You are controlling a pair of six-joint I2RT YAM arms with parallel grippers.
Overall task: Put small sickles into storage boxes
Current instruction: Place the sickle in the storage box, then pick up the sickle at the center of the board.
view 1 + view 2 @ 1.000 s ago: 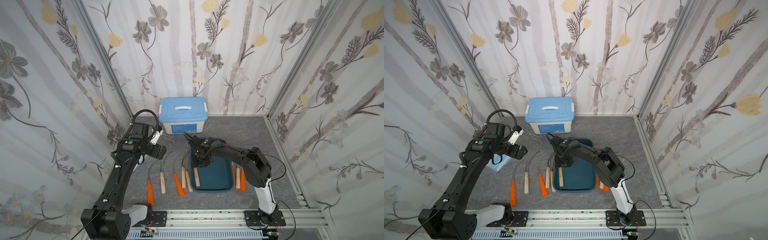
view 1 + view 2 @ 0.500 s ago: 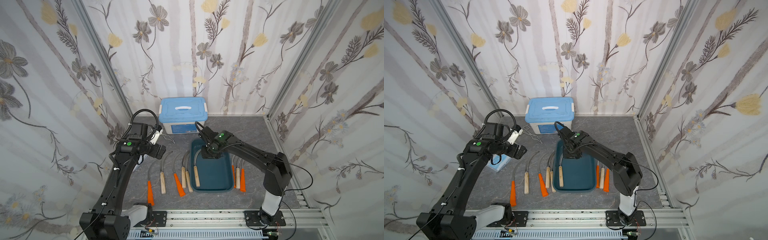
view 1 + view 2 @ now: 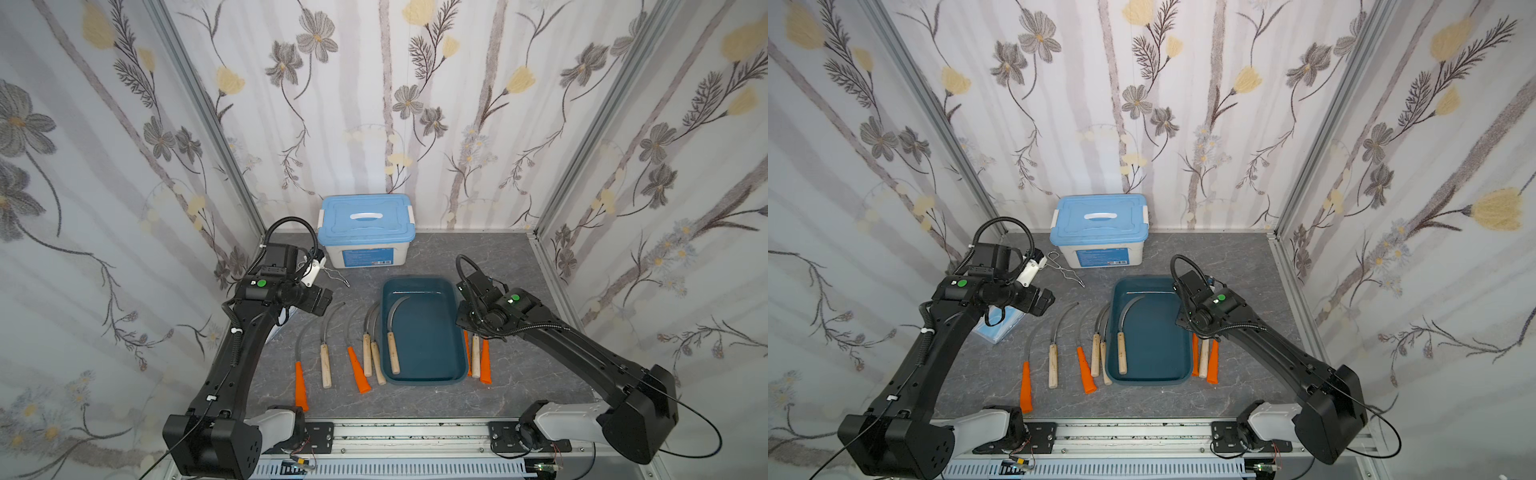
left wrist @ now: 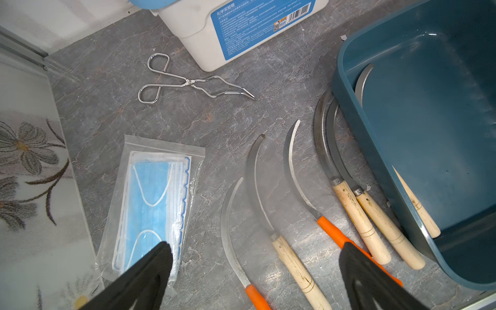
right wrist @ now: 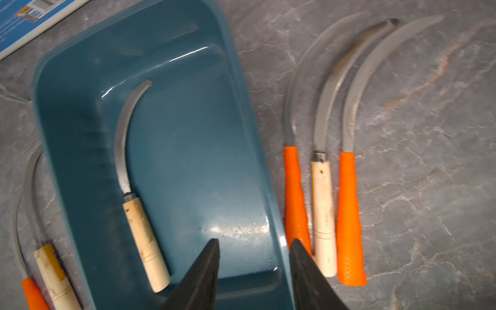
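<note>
The dark teal storage box (image 3: 432, 332) stands mid-table with one wooden-handled small sickle (image 3: 392, 345) lying inside. Several more sickles (image 3: 357, 368) lie in a row on the table to its left, and three (image 3: 476, 357) lie along its right side. My right gripper (image 5: 255, 247) hovers over the box's right wall (image 5: 271, 214), its jaws apart and empty. In a top view it is the right gripper (image 3: 466, 320) above that edge. My left gripper (image 4: 255, 255) hangs wide open above the leftmost sickles (image 4: 292, 263), holding nothing.
A white box with a blue lid (image 3: 365, 232) stands at the back. Wire tongs (image 4: 188, 81) lie in front of it. A packet of blue face masks (image 4: 153, 198) lies at the left, by the wall. A metal rail (image 3: 407, 432) runs along the front.
My right gripper has swung from the box's left side, across its far end, to its right edge. The sickle inside has stayed put. The left arm has not moved.
</note>
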